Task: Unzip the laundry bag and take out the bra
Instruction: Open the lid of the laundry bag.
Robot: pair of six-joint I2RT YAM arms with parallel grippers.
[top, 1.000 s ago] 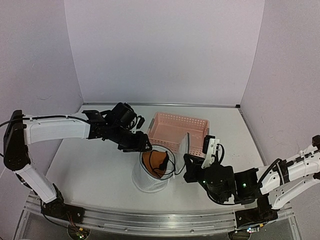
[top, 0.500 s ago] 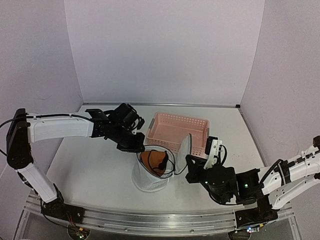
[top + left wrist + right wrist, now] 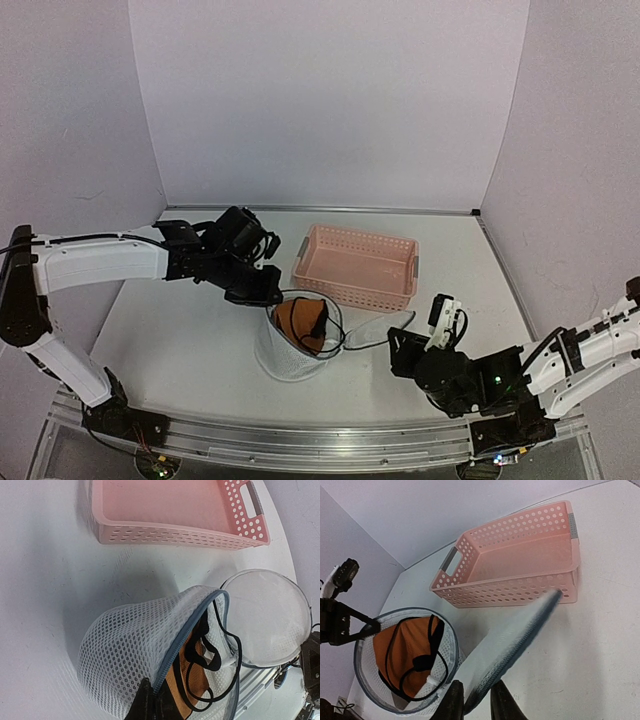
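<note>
- At the far left, we see the left arm reaching across the table (image 3: 180,345). The left gripper (image 3: 264,296) is clenched on the left side of the bag's dark rim, and its wrist view shows the dark fingertips (image 3: 146,706) pinching the zip edge.
- Just right of it stands the laundry bag (image 3: 283,356), near the middle of the table's front half and just in front of the basket. Its long axis runs close to upright, leaning a little. The round mouth faces up and is unzipped.
- Inside the bag lies the bra (image 3: 297,322), orange-brown side up, filling most of the mouth. Dark straps loop across it, and one loop hangs over the right rim. We cannot tell which way its cups run.
- The lid (image 3: 265,615) is joined to the bag at the right of the rim and stretches rightward from there toward the right arm. In the right wrist view it is seen almost edge-on and blurred.
- Behind the bag and lid sits the pink perforated basket (image 3: 357,262), its long side running left to right, apart from the bag.
- At the right, the right gripper (image 3: 477,701) is opening around the lid's far edge, one finger on each face.
- We count one bag, one lid, one bra, one basket and two grippers.
</note>
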